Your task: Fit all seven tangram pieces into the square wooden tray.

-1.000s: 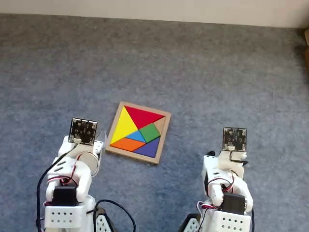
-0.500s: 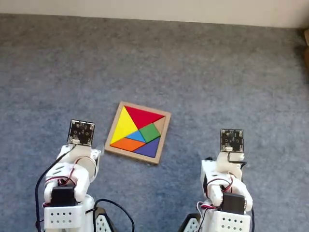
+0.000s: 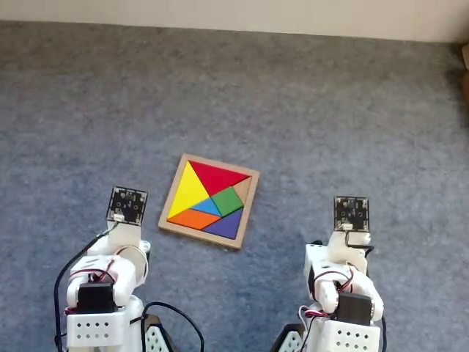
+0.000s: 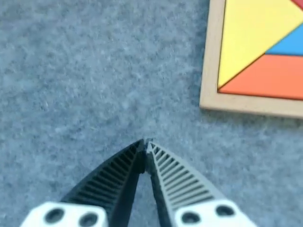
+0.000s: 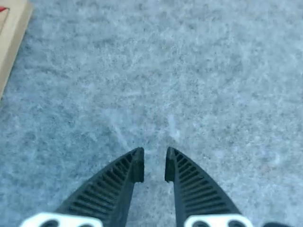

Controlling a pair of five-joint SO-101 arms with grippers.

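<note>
The square wooden tray [image 3: 210, 200] lies tilted on the grey carpet between the two arms. Inside it are a yellow triangle [image 3: 187, 189], a red triangle [image 3: 218, 177], a green square [image 3: 228, 200], a small blue triangle [image 3: 207, 207], an orange piece [image 3: 193, 218] and a purple triangle [image 3: 226, 223]. The tray's right corner [image 3: 245, 189] looks wood-coloured. My left gripper [image 4: 144, 143] is shut and empty, hanging over the carpet just off the tray's rim [image 4: 210, 56]. My right gripper [image 5: 153, 156] is slightly open and empty, farther from the tray's edge [image 5: 12, 38].
Grey carpet [image 3: 330, 110] covers the whole work area. The left arm [image 3: 126, 207] and the right arm [image 3: 352, 214] both sit folded back near their bases at the front edge. A pale strip runs along the far side.
The left arm has pulled back toward its base, away from the tray's left corner. The right arm shifted back only a little. The tray and its pieces have not moved.
</note>
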